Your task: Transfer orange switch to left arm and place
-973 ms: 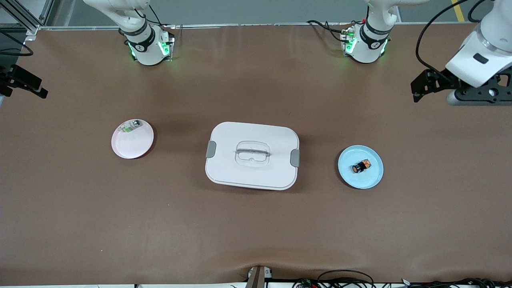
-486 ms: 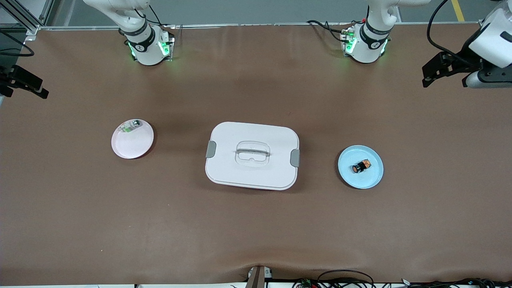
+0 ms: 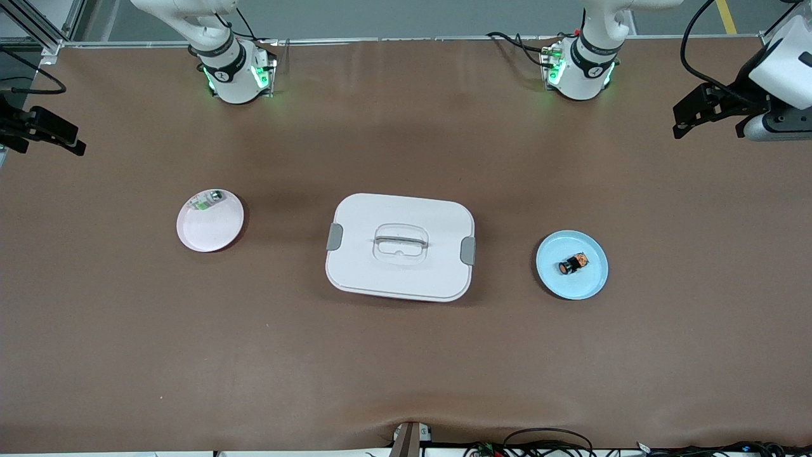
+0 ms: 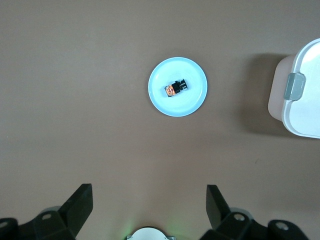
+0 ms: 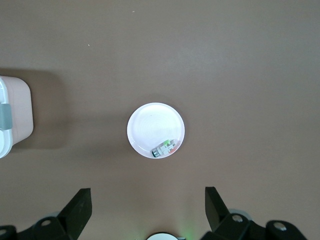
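Observation:
The orange switch (image 3: 572, 264) lies on its side on a light blue plate (image 3: 552, 279) beside the box, toward the left arm's end of the table. In the left wrist view the orange switch (image 4: 176, 88) and its blue plate (image 4: 192, 102) lie well below my left gripper (image 4: 149, 200), which is open and empty. That left gripper (image 3: 707, 120) hangs high over bare table at the left arm's end. The white box (image 3: 368, 266) with grey clasps sits mid-table. My right gripper (image 3: 41, 136) hangs open and empty over the table's edge at the right arm's end.
A pale pink plate (image 3: 212, 231) holding a small green-white part (image 3: 206, 201) sits beside the box toward the right arm's end. The right wrist view shows this pink plate (image 5: 150, 125), the green-white part (image 5: 165, 148) and a corner of the box (image 5: 12, 110).
My left gripper has pulled back and outward toward the left arm's end of the table. My right gripper has edged slightly inward. Both stay open, and nothing on the table moved.

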{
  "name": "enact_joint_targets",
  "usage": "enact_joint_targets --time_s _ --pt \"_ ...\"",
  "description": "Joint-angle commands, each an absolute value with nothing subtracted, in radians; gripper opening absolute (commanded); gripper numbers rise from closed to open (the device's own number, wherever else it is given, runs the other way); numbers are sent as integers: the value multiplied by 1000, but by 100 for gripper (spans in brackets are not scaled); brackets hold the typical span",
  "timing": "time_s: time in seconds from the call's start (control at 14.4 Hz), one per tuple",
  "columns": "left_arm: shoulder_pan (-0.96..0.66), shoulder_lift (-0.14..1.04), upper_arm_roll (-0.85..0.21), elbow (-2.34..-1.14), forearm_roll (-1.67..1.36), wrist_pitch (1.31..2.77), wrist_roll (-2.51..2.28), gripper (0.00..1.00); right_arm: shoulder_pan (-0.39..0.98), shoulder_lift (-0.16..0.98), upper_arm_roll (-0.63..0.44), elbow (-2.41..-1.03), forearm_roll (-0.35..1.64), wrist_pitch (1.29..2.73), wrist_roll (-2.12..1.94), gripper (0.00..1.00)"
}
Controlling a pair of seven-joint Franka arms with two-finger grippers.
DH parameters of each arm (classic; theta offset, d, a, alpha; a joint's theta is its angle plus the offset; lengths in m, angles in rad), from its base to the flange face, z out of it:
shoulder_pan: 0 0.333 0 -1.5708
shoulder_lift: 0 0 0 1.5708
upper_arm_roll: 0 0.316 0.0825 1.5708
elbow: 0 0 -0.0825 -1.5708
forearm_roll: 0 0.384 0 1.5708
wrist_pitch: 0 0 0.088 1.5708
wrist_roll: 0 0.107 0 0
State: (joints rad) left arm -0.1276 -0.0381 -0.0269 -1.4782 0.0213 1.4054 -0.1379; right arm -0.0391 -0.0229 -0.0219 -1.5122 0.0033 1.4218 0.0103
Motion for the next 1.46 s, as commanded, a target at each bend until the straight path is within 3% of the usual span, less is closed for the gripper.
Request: enact_joint_targets --time_s 0.0,1.39 --pt "-132 -41 -18 -1477 21 1399 -130 100 -3 -15 -61 -1493 -15 1405 5 100" --pt "-135 -35 -21 -1477 20 1397 -149 100 2 -14 -57 -1488 -21 1405 5 100"
